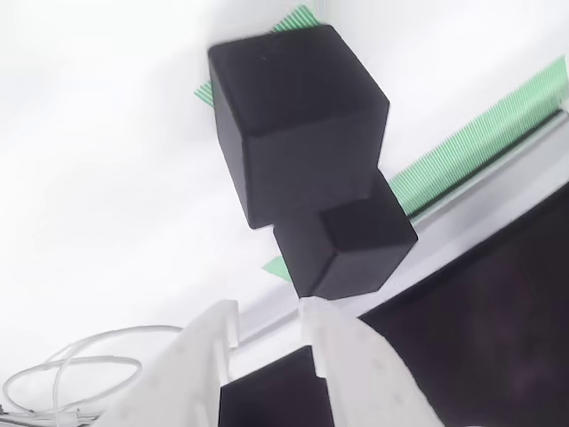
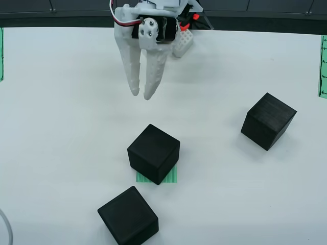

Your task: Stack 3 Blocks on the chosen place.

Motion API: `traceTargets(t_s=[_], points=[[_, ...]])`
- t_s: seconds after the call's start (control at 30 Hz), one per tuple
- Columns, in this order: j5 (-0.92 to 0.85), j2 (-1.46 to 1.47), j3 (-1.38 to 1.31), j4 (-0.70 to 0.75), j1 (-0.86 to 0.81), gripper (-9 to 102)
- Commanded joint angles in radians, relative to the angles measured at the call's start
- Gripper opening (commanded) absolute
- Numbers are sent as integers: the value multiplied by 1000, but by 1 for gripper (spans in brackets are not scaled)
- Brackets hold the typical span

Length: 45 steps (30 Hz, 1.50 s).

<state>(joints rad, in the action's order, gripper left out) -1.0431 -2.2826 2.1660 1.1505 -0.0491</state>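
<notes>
Nearest the lens in the wrist view are the white fingers of the gripper (image 1: 268, 310). They're parted by a slit much narrower than a cube and hold nothing. Past the tips are two black cubes, overlapping in that picture, with bits of green tape at the edges of both. You can't tell from there which one sits on the patch, so go by the overhead.

In the overhead view, the gripper (image 2: 143, 95) hangs fingertips-down near the top edge, empty and clear of everything. Straight down-picture from it is the placed cube (image 2: 153, 153) on the green tape patch (image 2: 172, 176). It is turned off-square, so the patch peeks out along its lower edge. I'd count one of three as placed.

The next pick turns on this:
- **The right cube** (image 2: 268, 121) is loose, well apart from the stack, right and a little down-picture of the fingertips, with open table between.
- **The lower cube** (image 2: 127, 217) is also loose, but it lies beyond the placed cube, down-picture and slightly left. Reaching it means passing over the one already placed.

My call is to take the right cube. Cubes have no long axis, but its faces sit diagonal to the picture edges, so you'd likely need wrist rotation. You'd also need the jaws much wider before descending.

Other things in the wrist view:
- black panel (image 1: 498, 311)
- long green strip (image 1: 480, 142)
- white cable (image 1: 71, 365)
</notes>
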Motion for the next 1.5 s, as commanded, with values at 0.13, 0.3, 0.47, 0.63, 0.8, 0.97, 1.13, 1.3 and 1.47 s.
traceTargets(t_s=[0.13, 0.3, 0.47, 0.63, 0.8, 0.97, 1.13, 1.3, 1.47], points=[[-61, 69, -74, 29, 5, 23], [-66, 146, -112, 29, 6, 34], [-117, 250, -156, 35, -8, 37], [-135, 380, -224, 46, -8, 38], [-133, 499, -285, 44, -9, 38], [-123, 594, -350, 35, -12, 38], [-121, 666, -414, 38, -18, 38], [-121, 724, -436, 40, -18, 37], [-104, 770, -459, 35, -23, 33]])
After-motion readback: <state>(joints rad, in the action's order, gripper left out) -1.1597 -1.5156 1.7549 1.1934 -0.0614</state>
